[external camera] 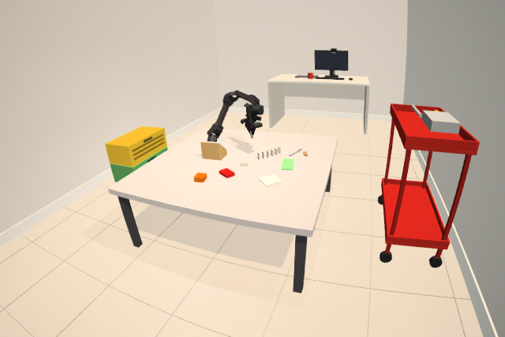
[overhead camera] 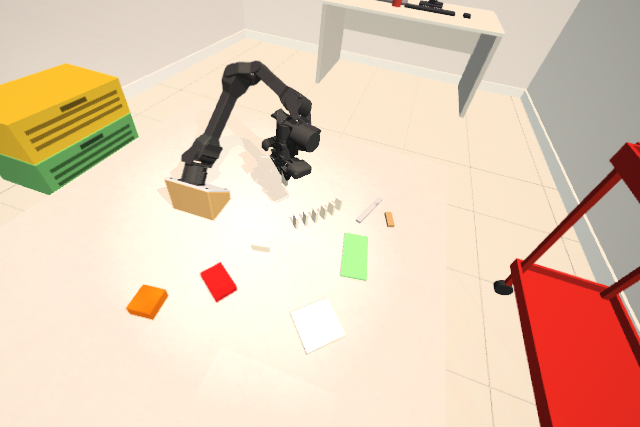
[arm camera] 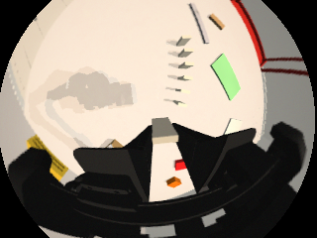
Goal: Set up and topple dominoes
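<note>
Several pale dominoes (overhead camera: pixel 313 215) (external camera: pixel 267 154) (arm camera: pixel 185 53) stand upright in a slanting, evenly spaced row. My gripper (overhead camera: pixel 285 176) (external camera: pixel 251 133) (arm camera: pixel 161 127) is shut on a domino (arm camera: pixel 164 130), which sticks out past the fingertips. It hangs above the table, behind and to the left of the row in the top view. Another cream domino (overhead camera: pixel 260 247) (external camera: pixel 243 164) lies on the table in front of the row's near left end; I cannot make it out in the wrist view.
A green pad (overhead camera: pixel 354 257) (arm camera: pixel 226 76), a grey stick (overhead camera: pixel 369 210) and a small tan block (overhead camera: pixel 389 219) lie right of the row. A white square (overhead camera: pixel 317 325), red block (overhead camera: pixel 218 281) and orange block (overhead camera: pixel 147 301) lie in front. A wooden wedge (overhead camera: pixel 191 200) stands at the arm's base.
</note>
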`<state>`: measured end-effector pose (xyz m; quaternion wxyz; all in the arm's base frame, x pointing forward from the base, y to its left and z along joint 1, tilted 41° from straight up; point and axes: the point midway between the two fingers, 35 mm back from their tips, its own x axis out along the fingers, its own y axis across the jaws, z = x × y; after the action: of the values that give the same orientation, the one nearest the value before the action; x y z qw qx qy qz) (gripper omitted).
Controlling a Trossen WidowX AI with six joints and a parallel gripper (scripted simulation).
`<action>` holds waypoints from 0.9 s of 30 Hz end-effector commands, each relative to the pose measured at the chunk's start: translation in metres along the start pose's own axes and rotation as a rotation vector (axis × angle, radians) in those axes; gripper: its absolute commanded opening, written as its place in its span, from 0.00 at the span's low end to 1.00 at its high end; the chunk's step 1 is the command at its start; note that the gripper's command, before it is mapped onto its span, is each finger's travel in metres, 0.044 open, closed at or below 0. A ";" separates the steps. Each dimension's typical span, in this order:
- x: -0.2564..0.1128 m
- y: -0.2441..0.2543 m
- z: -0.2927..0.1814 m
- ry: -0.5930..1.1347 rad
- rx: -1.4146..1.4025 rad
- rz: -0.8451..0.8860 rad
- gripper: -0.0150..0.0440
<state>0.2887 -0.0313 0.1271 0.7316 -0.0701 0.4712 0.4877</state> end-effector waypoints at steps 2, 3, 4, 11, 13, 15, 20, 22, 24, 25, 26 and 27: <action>0.004 -0.061 -0.034 0.002 0.204 -0.002 0.44; 0.004 -0.063 -0.036 0.002 0.211 -0.002 0.44; 0.004 -0.063 -0.036 0.002 0.211 -0.002 0.44; 0.008 -0.064 -0.035 0.003 0.211 -0.003 0.44; 0.019 -0.066 -0.035 0.004 0.210 -0.003 0.44; 0.031 -0.068 -0.034 0.005 0.209 -0.003 0.44; 0.060 -0.070 -0.033 0.005 0.208 -0.004 0.44; 0.071 -0.070 -0.033 0.005 0.208 -0.005 0.44; 0.082 -0.070 -0.033 0.004 0.209 -0.005 0.44; 0.088 -0.070 -0.033 0.004 0.209 -0.004 0.44; 0.093 -0.069 -0.033 0.003 0.209 -0.004 0.44; 0.099 -0.069 -0.034 0.002 0.209 -0.004 0.44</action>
<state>0.3300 -0.0347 0.0247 0.7363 -0.0012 0.5198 0.4332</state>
